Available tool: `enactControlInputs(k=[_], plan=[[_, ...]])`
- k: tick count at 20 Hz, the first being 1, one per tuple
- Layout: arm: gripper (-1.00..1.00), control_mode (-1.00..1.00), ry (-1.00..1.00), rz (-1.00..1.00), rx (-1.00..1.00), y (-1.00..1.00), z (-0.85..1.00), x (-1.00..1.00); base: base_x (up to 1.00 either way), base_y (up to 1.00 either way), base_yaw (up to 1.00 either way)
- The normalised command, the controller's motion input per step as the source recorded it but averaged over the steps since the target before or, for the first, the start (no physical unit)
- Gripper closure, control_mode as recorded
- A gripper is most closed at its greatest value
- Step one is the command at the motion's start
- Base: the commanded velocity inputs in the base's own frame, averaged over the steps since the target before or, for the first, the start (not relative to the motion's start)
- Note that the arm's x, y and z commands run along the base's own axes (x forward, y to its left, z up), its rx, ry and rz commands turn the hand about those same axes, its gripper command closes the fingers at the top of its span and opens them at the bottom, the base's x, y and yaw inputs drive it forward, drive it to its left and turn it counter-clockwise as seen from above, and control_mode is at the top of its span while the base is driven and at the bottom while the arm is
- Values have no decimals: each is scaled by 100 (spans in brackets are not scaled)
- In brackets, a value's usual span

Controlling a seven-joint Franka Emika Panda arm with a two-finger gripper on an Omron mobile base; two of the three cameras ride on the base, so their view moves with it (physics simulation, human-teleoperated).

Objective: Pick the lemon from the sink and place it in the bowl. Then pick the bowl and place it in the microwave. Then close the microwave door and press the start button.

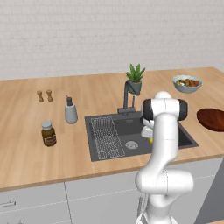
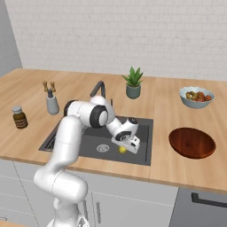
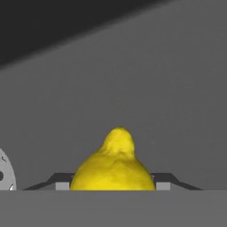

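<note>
Simulated kitchen, wooden table (image 1: 26, 153) w/ white brick wall behind. Far left in the left base view: two small wooden shakers (image 1: 44, 95), a brown jar (image 1: 48, 133) w/ pale lid nearer the front edge, and a grey soap dispenser (image 1: 70, 111) just beside the sink (image 1: 131, 124). Sink is a dark grey basin set into the table; wire rack (image 1: 106, 136) sits in its left half, round steel drain (image 1: 131, 145) near centre, dark faucet (image 1: 127, 97) at the back rim. Small potted plant (image 1: 135, 78) behind the faucet.

White arm bends down into the sink's right half. Pincer (image 2: 123, 149) is low over the basin floor, right at the lemon (image 2: 122, 150). In the hand view the lemon (image 3: 114, 164) lies on the sink floor between the two dark fingertips (image 3: 60, 179), one on each side; can't tell whether they touch it or grip it.

Right of sink: pale grey fruit bowl (image 1: 187, 83) toward the back, and the reddish-brown bowl (image 2: 192, 142) on the table, well apart from the lemon.
</note>
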Motion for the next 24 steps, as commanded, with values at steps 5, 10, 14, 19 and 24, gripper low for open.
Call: enactControlInputs(k=[5,10,14,19,24], plan=[[100,-100,-9,-6,-4,32,60,-53,0,0,0],[100,-100,-14,-1,-6,7,92,-38,0,0,0],[100,-100,-9,0,-1,0,100,-31,0,0,0],[100,-100,-4,-2,0,-3,100,-31,0,0,0],[100,-100,0,-10,-6,-7,100,-23,0,0,0]])
